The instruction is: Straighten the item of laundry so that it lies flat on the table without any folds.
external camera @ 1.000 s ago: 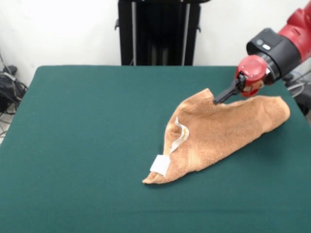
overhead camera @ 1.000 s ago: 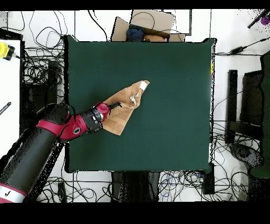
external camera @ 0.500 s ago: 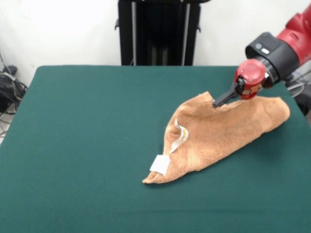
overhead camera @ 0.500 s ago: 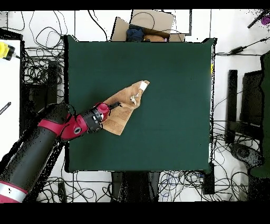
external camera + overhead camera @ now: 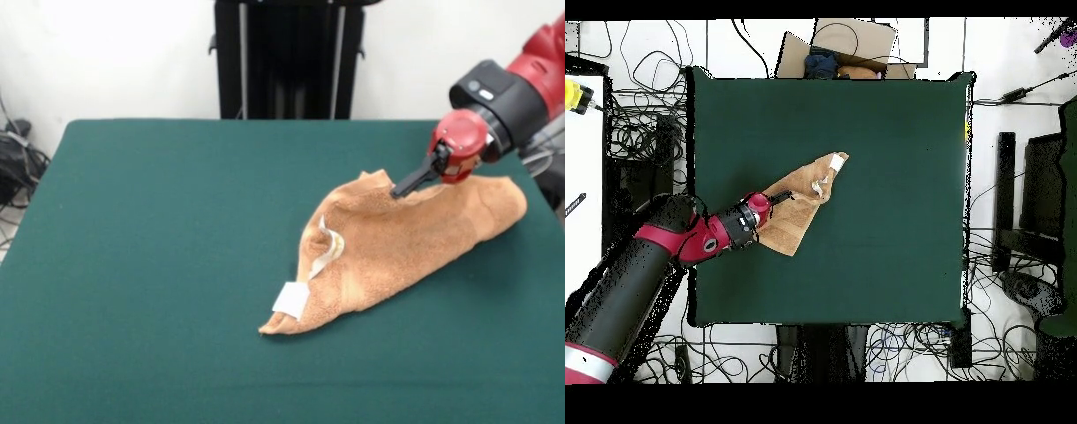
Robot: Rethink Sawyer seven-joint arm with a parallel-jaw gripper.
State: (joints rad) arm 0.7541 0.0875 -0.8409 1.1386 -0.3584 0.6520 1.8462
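Pinching a raised fold of the orange-tan terry towel (image 5: 406, 234), the gripper (image 5: 396, 191) has its jaws closed on the cloth, which spreads crumpled below them across the green table (image 5: 159, 230).

My arm (image 5: 530, 75) comes in from the right edge of the front view, red shell over a black wrist collar, with the forearm sloping down and to the left. In the overhead view the same arm (image 5: 640, 275) runs up from the lower left corner, bending toward my red wrist head. My gripper (image 5: 399, 189) sticks out from that head as a thin black prong, angled low and leftward. Its tip looks pinched to a single point, though at this range I cannot truly tell how the jaws stand.
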